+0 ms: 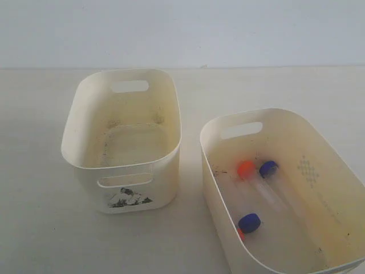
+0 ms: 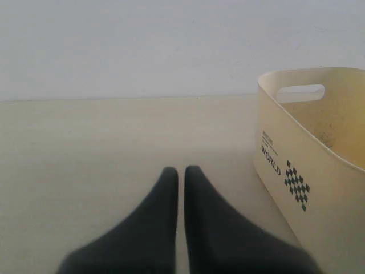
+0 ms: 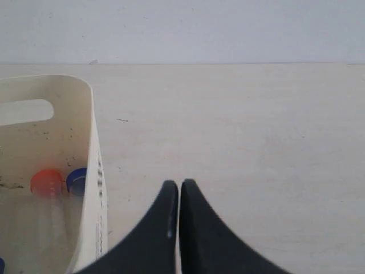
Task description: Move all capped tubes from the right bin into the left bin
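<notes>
Right gripper is pictured with its fingers pressed together and nothing between them, just beside the outer wall of the right bin. The left gripper is likewise closed and unloaded, near the left bin. Four capped tubes are shown lying close together on the right bin's floor. One orange cap is in plain view and another is half hidden behind a blue cap. No tube is seen in the left bin.

For the first pick, the jaws would best be opened before descent. An outer tube would best be gripped across its body near the cap, so that neighbours are not dragged or pinned against the wall.
</notes>
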Controlling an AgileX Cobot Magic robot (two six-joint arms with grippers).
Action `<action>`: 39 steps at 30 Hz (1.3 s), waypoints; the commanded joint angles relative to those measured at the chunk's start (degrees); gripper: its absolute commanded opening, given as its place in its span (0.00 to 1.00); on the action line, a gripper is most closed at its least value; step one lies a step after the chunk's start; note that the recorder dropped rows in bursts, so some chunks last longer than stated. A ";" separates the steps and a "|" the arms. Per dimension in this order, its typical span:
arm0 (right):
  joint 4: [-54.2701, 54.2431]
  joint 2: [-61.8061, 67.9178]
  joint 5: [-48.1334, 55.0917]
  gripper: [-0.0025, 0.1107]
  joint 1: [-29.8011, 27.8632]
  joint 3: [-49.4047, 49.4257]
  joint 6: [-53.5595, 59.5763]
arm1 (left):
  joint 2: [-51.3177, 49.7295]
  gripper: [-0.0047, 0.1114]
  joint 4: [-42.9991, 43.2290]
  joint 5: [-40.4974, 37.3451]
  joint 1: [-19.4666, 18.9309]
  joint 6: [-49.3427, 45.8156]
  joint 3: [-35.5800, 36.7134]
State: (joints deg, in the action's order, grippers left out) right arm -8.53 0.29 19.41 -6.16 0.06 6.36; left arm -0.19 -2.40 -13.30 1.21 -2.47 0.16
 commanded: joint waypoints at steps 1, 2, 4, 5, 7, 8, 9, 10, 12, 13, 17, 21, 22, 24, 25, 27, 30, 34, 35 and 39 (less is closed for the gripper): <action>0.00 -0.29 -0.55 0.03 -0.15 -0.06 -0.01 | 0.19 0.08 0.10 0.29 -0.06 0.48 -0.16; 0.00 -0.29 -0.68 0.03 -0.15 -0.06 -0.01 | 0.19 0.08 0.10 0.29 -0.06 0.48 -0.16; 0.00 -0.29 -1.31 0.03 -0.15 -0.06 -0.01 | 0.19 0.08 0.10 0.29 -0.06 0.48 -0.16; 0.00 -0.29 -1.55 0.03 -0.15 -0.06 -0.01 | 0.19 0.08 0.10 0.29 -0.06 0.48 -0.16; 0.00 -0.29 -4.57 0.03 -0.15 -0.06 0.39 | 0.19 0.08 0.10 0.29 -0.06 0.48 -0.16; 0.00 -0.29 -6.74 0.03 -0.15 -0.06 0.39 | 0.19 0.08 0.10 0.29 -0.06 0.48 -0.16; 0.00 -0.29 -15.09 0.03 -0.15 -0.06 0.39 | 0.19 0.08 0.10 0.29 -0.06 0.48 -0.16; 0.00 -0.29 -23.02 0.03 -0.15 -0.06 0.39 | 0.19 0.08 0.10 0.29 -0.06 0.48 -0.16; 0.00 -0.29 -38.70 0.03 -0.15 -0.06 0.11 | 0.19 0.08 0.10 0.29 -0.06 0.48 -0.16; 0.00 -0.29 -46.25 0.03 -0.15 -0.06 0.11 | 0.19 0.08 0.10 0.29 -0.06 0.48 -0.16; -0.17 -0.29 -65.93 0.03 -0.15 -0.06 0.38 | 0.19 0.08 0.10 0.29 -0.06 0.48 -0.16; -1.67 -0.29 -77.10 0.03 -0.15 -2.66 0.71 | 0.19 0.08 0.10 0.29 -0.06 0.48 -0.16; -1.80 -0.29 -74.47 0.03 -0.15 -5.68 2.27 | 0.19 0.08 0.10 0.29 -0.06 0.48 -0.16; -1.31 -0.29 -65.21 0.03 -0.15 -12.96 6.44 | 0.19 0.08 0.10 0.29 -0.06 0.48 -0.16; -0.86 0.82 -58.34 0.03 -0.15 -17.85 8.93 | 0.19 0.08 0.10 0.29 -0.06 0.48 -0.16; 0.25 5.25 -43.47 0.03 -0.15 -28.65 11.86 | 0.19 0.08 0.10 0.29 -0.06 0.48 -0.16; 0.48 16.82 -19.94 0.03 -0.15 -44.89 15.18 | 0.19 0.08 0.10 0.29 -0.06 0.48 -0.16; 0.48 35.37 17.91 0.03 -0.15 -66.75 16.21 | 0.19 0.08 0.10 0.29 -0.06 0.48 -0.16; 0.31 38.72 23.50 0.03 -0.15 -70.18 16.21 | 0.19 0.08 0.10 0.29 -0.06 0.48 -0.16; -0.09 50.95 35.05 0.03 -0.15 -81.64 16.21 | 0.19 0.08 0.10 0.29 -0.06 0.48 -0.16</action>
State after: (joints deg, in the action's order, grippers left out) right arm -8.80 44.08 44.98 -6.16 -75.33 22.03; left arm -0.19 -2.40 -13.30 1.21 -2.47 0.16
